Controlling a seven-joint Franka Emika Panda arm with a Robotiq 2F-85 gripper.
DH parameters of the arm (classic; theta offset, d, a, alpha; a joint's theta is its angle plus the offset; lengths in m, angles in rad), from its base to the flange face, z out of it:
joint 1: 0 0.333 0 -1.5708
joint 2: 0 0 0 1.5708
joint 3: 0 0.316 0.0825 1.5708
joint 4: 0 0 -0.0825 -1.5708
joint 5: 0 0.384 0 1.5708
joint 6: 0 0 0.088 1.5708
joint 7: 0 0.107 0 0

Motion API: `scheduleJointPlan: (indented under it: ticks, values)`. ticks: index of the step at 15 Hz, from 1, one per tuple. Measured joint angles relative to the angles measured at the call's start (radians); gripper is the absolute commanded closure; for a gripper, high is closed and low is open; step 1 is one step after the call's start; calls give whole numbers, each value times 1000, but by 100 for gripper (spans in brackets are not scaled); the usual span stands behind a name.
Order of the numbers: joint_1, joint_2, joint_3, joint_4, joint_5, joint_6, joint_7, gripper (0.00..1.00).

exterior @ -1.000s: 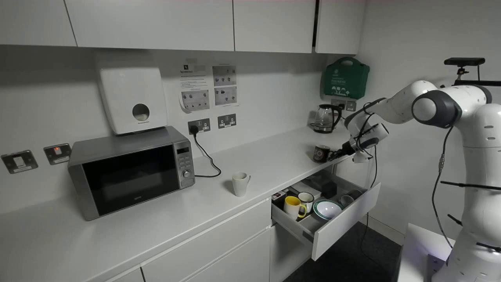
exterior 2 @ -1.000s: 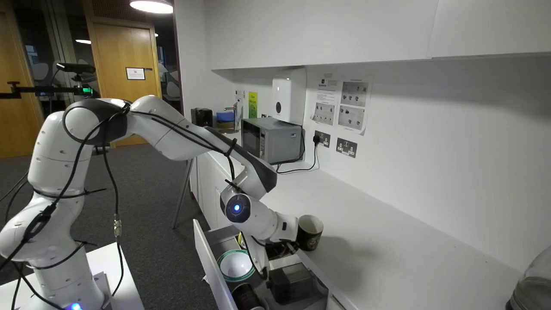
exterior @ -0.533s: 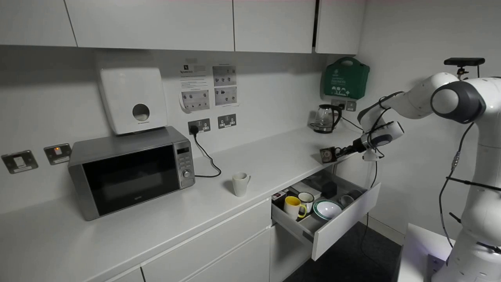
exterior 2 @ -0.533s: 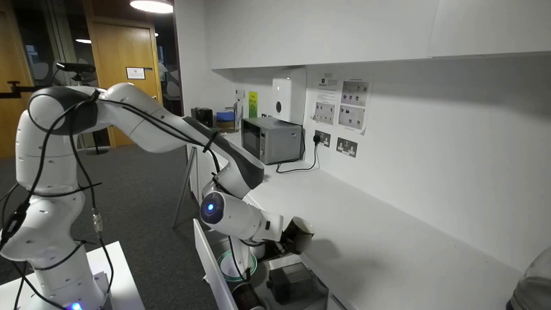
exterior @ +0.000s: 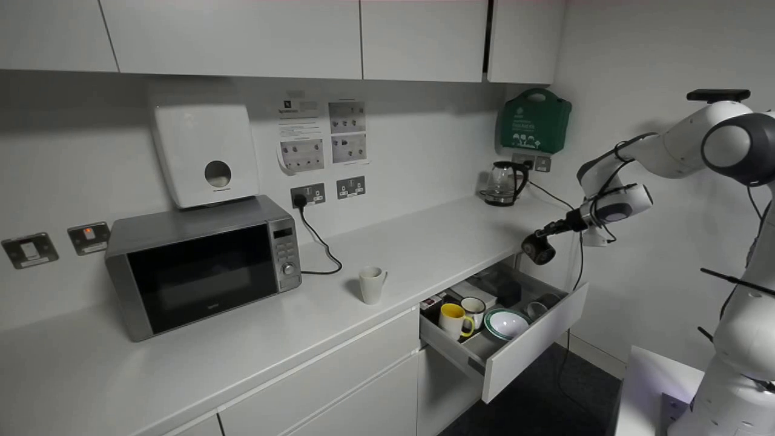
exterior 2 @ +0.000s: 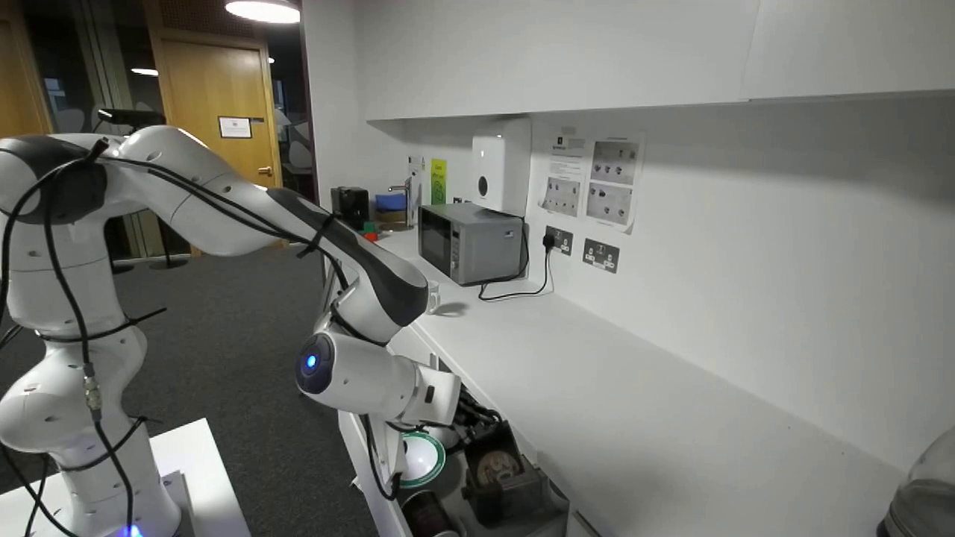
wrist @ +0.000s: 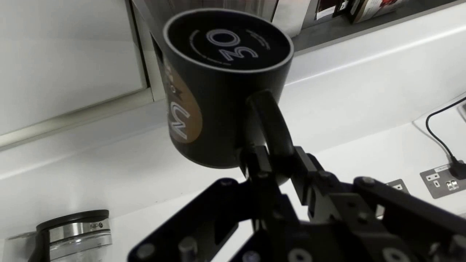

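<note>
In the wrist view, the gripper (wrist: 281,160) has its fingers (wrist: 260,162) clenched on the handle (wrist: 271,123) of a black mug (wrist: 218,94) — one along each side of it. The mug's base (wrist: 233,47), printed with "30", faces the camera, and a tan emblem (wrist: 184,112) shows on its side.

In an exterior view, the black mug hangs tipped over above the far end of the open drawer (exterior: 536,348). Inside the drawer sit a yellow-handled mug (exterior: 453,324), a dark-rimmed white mug (exterior: 474,312) just beside it, and a green-rimmed bowl (exterior: 507,324). Beyond the drawer, a glass kettle (exterior: 502,184) stands on the countertop (exterior: 424,254); a green first-aid kit (exterior: 536,121) hangs higher up. To the drawer's left are a plain white mug (exterior: 371,284) and, farther off, a microwave (exterior: 206,266).

In an exterior view, the black mug leans over the drawer in front of a dark grey box (exterior 2: 524,491) — whether the two touch, I cannot tell. The green-rimmed bowl, partly hidden by the Franka arm (exterior 2: 380,380), lies near the drawer's front; a dark cylindrical vessel (exterior 2: 427,513) is just beside that front.
</note>
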Motion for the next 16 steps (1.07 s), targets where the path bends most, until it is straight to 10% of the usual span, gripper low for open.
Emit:
scheduleJointPlan:
  ticks: [16]
  values:
    - [62,-98,45,-166,94,-3,4,95]
